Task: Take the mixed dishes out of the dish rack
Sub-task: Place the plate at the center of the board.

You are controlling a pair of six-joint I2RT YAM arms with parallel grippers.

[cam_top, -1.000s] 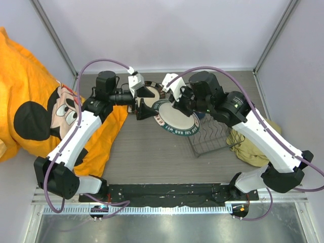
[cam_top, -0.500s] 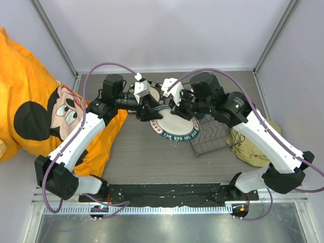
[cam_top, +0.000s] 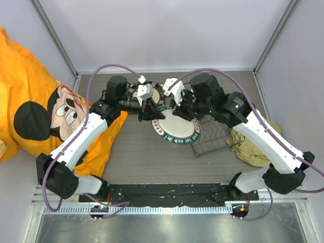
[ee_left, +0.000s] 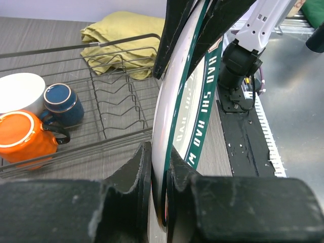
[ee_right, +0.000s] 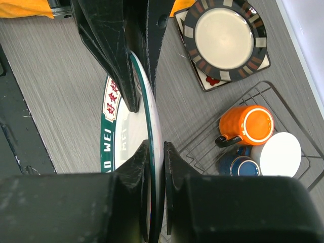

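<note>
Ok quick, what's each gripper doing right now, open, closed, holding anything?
Left gripper: closed on the rim of the green-rimmed white plate.
Right gripper: closed on the same plate's rim.

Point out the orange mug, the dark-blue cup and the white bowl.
orange mug [ee_left: 20, 132]: left wrist view, its round end face.
dark-blue cup [ee_left: 61, 97]: left wrist view, its round end face.
white bowl [ee_right: 280, 154]: right wrist view, middle of its white face.

White-shelled left arm [cam_top: 76, 139], matching right arm [cam_top: 266, 142], black joints and wrists, purple cables [cam_top: 112, 65] looping from each, scuffed matte-black fingers [ee_left: 126, 202], black base rail [cam_top: 167, 191].
</note>
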